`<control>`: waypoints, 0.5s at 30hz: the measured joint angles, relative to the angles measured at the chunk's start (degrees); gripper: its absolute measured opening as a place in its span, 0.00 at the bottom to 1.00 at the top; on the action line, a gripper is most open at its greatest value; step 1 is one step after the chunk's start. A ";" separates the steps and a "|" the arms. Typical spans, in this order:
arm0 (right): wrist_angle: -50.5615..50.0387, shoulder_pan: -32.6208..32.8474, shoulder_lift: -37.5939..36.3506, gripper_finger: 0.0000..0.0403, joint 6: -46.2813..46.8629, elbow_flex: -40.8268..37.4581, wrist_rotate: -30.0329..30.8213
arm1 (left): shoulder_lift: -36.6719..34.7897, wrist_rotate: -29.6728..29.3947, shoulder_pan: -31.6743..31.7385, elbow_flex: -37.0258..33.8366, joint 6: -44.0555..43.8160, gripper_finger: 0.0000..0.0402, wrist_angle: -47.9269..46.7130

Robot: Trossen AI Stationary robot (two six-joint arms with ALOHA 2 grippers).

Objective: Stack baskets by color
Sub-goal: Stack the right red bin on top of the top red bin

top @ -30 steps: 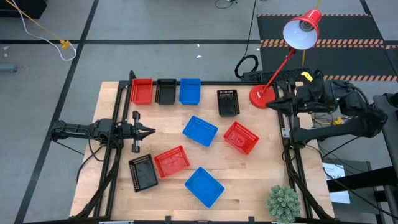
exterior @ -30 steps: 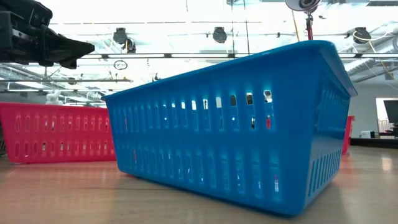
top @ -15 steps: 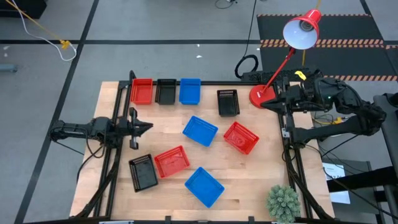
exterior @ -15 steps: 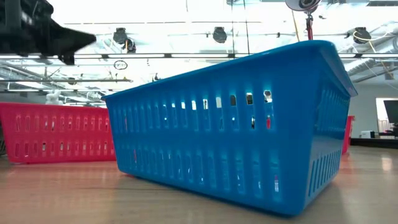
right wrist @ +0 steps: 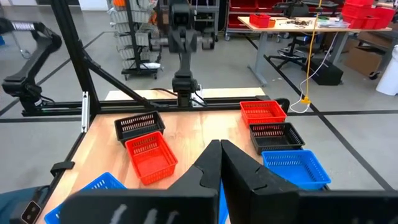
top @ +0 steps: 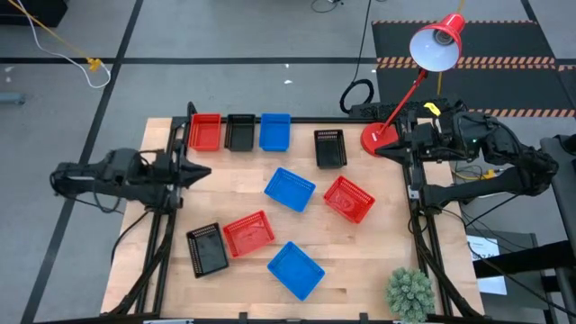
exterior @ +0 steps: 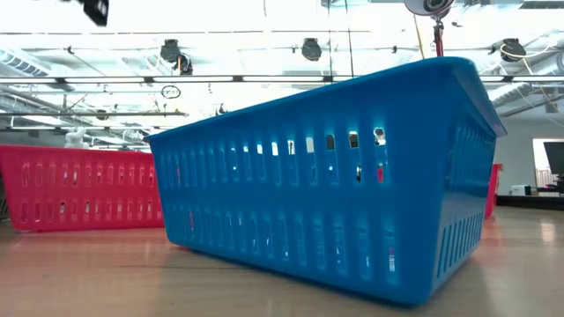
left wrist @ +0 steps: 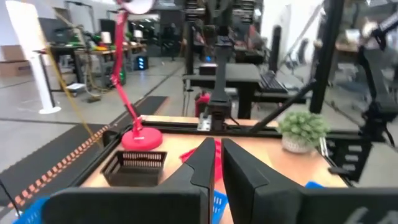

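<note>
Overhead, 9 baskets lie unstacked on the wooden table (top: 360, 261): a red (top: 205, 131), black (top: 240, 131) and blue (top: 274, 131) row toward 12 o'clock, 6 scattered centrally. Left gripper (top: 200, 170) at 9 o'clock, nearly closed, empty; right gripper (top: 385, 147) at 2 o'clock, closed, empty. No readable writing.

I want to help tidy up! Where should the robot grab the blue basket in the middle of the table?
Probably on a long rim of the middle blue basket, coming straight down from above. It sits open side up and turned at an angle, with thin slotted walls, so one finger could go inside and one outside. The nearby red basket lies apart, leaving room.
</note>
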 joint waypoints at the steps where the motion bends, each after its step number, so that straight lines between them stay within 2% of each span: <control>1: -0.10 0.00 0.00 0.00 0.12 0.00 0.00 | 2.21 0.28 0.00 3.02 0.85 0.08 -1.75; 11: -1.33 0.00 0.00 0.00 0.44 0.00 0.00 | 22.40 0.83 0.00 33.64 2.35 0.08 -26.62; 15: -1.37 0.00 0.00 0.00 0.46 0.00 0.00 | 29.05 0.83 0.00 43.75 3.53 0.08 -34.57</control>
